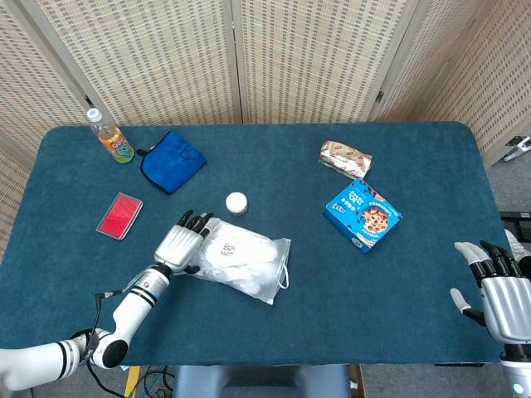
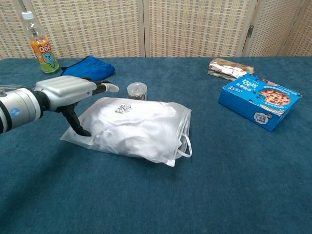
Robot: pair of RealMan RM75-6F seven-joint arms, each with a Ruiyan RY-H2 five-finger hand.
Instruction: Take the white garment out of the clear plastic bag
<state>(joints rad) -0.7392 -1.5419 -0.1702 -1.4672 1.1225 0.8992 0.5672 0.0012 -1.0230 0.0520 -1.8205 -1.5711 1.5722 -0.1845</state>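
The clear plastic bag (image 1: 249, 264) (image 2: 146, 131) lies flat on the blue table (image 1: 332, 315), a little left of centre, with the folded white garment (image 2: 131, 122) inside it. White loops stick out at the bag's right end. My left hand (image 1: 184, 240) (image 2: 68, 93) is at the bag's left end: its thumb (image 2: 75, 122) points down onto the bag's corner while the other fingers reach out flat above the bag, not closed on it. My right hand (image 1: 496, 282) hovers at the table's right edge with fingers spread and nothing in it; the chest view does not show it.
A small jar (image 1: 236, 202) (image 2: 137, 90) stands just behind the bag. At the back left are a blue cloth (image 1: 172, 160) (image 2: 90, 67) and a drink bottle (image 1: 110, 137) (image 2: 41, 44); a red card (image 1: 119, 215) lies left. To the right lie a cookie box (image 1: 362, 214) (image 2: 258, 101) and a snack pack (image 1: 345, 157) (image 2: 230, 68).
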